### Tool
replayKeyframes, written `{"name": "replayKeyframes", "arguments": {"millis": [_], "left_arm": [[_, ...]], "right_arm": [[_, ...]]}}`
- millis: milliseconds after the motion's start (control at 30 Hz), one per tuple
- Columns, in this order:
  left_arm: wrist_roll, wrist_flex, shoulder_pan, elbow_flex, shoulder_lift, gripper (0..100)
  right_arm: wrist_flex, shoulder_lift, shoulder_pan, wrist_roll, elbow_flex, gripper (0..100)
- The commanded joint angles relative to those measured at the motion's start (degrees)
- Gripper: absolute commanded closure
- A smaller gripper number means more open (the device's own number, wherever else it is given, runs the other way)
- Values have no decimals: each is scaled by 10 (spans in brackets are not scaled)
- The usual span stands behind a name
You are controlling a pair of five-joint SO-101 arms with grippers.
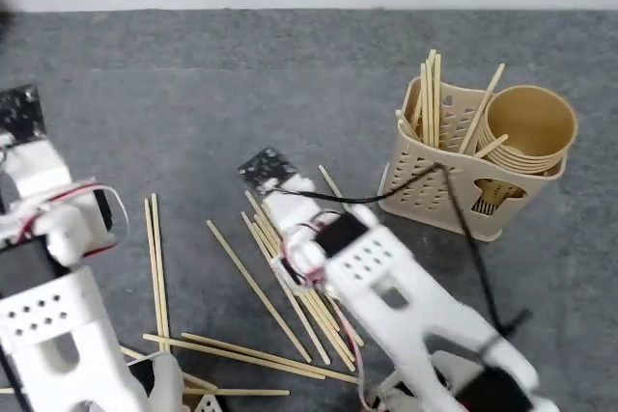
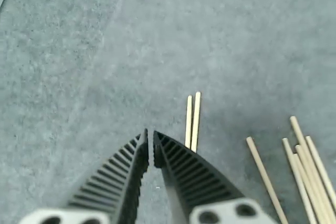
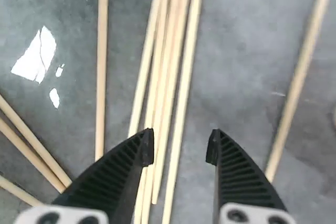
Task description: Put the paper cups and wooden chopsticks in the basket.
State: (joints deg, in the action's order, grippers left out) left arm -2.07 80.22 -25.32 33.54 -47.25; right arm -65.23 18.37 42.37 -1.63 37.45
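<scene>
**A:** right arm status?

**B:** right gripper [image 3: 181,139] has its jaws spread and pinches nothing. It sits low over the chopstick bundle [image 3: 169,61] on the grey mat [image 3: 247,35]. One stick of the bundle runs up through the gap. The others pass under or just beside one finger. A lone chopstick [image 3: 299,77] lies off to the far side of the other finger, apart from it.

**A:** left?

**B:** left gripper [image 2: 150,135] has its tips pressed almost together with nothing between them. The chopstick pair [image 2: 192,119] lies just beside one finger; can't tell if it touches. The loose sticks [image 2: 304,166] are well apart from it.

**A:** basket?

**B:** In the high view the basket [image 1: 435,195] is on the mat just beyond the right arm. The paper cups [image 1: 531,123] are stacked in one compartment. The upright chopsticks [image 1: 430,94] are in the other. The scattered chopsticks [image 1: 256,287] lie flat between the two arms.
</scene>
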Motion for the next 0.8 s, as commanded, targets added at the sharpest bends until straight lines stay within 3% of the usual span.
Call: {"name": "replayKeyframes", "arguments": {"millis": [0, 300, 767], "left_arm": [[5, -38, -1, 48, -55, 985], [5, -51, -1, 130, -123, 985], [5, -51, -1, 150, -136, 985]], "right_arm": [[3, -68, 10, 5, -71, 812], [77, -222, 0, 4, -126, 859], [73, -348, -68, -22, -186, 862]]}}
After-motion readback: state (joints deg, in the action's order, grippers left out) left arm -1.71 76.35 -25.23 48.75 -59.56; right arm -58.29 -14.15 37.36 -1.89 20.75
